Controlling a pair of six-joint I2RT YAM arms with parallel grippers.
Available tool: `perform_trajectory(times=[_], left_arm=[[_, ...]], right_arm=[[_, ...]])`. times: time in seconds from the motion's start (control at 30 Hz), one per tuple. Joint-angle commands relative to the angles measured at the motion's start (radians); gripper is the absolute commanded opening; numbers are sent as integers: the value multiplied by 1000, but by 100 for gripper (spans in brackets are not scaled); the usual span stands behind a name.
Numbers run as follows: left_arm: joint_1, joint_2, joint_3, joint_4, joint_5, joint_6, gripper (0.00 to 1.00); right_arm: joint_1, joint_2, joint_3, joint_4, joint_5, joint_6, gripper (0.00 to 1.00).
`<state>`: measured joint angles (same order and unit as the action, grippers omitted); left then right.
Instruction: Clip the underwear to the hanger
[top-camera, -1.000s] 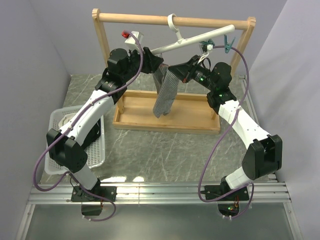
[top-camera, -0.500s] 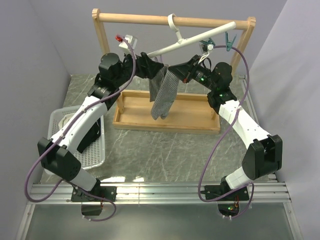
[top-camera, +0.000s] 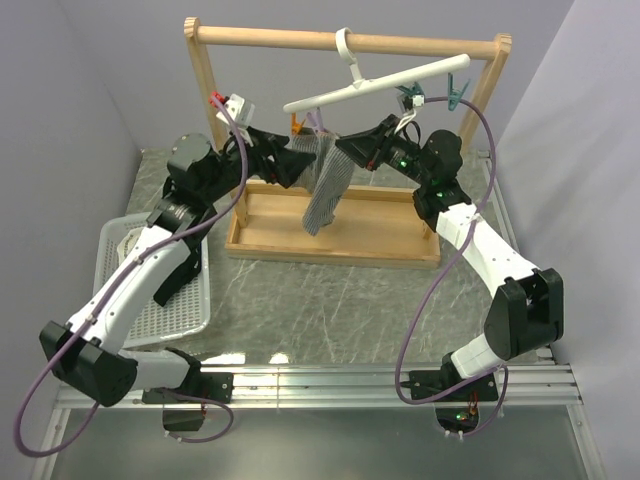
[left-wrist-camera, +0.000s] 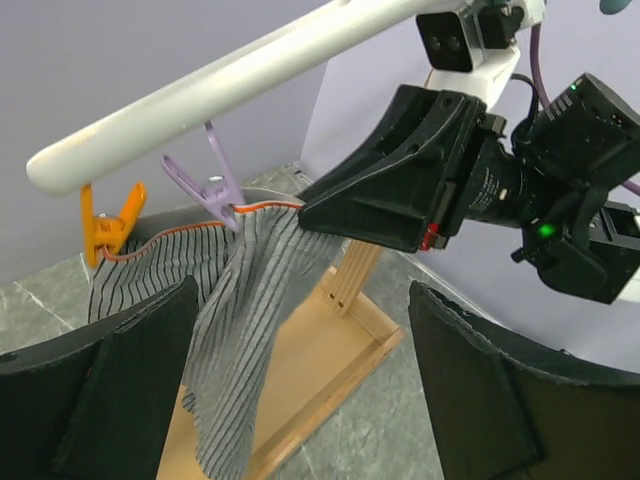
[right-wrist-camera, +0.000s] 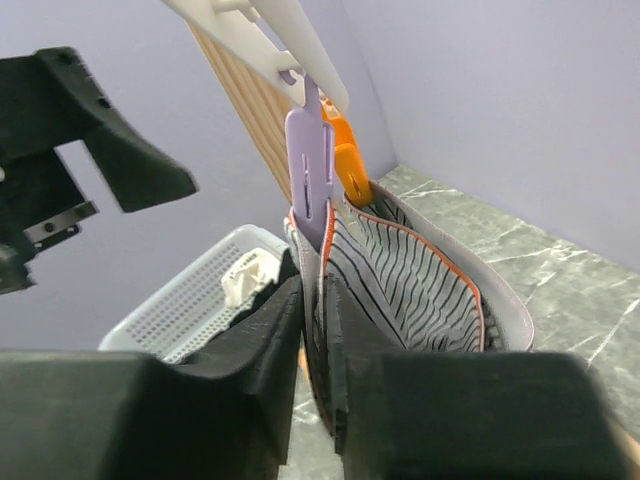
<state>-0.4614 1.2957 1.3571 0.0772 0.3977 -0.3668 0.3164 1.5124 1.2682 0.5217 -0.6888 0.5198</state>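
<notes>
The white hanger (top-camera: 380, 82) hangs by its hook from the wooden rail, left end lower. The grey striped underwear (top-camera: 325, 185) hangs from its orange clip (left-wrist-camera: 108, 222) and purple clip (left-wrist-camera: 212, 186), which grip the waistband. My right gripper (top-camera: 343, 149) is shut on the underwear (right-wrist-camera: 420, 285) just below the purple clip (right-wrist-camera: 310, 165); its jaws (right-wrist-camera: 315, 300) pinch the waistband. My left gripper (top-camera: 298, 162) is open and empty, with the cloth on its right. In the left wrist view its fingers (left-wrist-camera: 130, 390) stand wide apart around the underwear (left-wrist-camera: 235, 300).
The big wooden frame (top-camera: 345, 42) stands on a wooden tray base (top-camera: 385, 228). Teal clips (top-camera: 455, 92) dangle at the hanger's right end. A white basket (top-camera: 125, 310) at the left holds a black garment and a whitish cloth (right-wrist-camera: 240, 280).
My left gripper has let go and drawn back to the left, away from the underwear. The hanger's left end swung left. The right gripper has stayed shut on the cloth.
</notes>
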Motion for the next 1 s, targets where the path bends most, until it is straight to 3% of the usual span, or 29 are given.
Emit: perform_trajectory(times=[0.0, 0.2, 0.5, 0.97], left_arm=[[6, -68, -33, -23, 12, 54, 91], [17, -167, -111, -74, -14, 78, 93], [44, -289, -190, -192, -31, 150, 96], [128, -280, -116, -520, -68, 169, 99]], right_arm=[[1, -44, -10, 51, 18, -7, 28], [0, -67, -61, 15, 38, -3, 48], [7, -142, -142, -81, 31, -15, 64], [105, -325, -277, -462, 50, -432, 70]])
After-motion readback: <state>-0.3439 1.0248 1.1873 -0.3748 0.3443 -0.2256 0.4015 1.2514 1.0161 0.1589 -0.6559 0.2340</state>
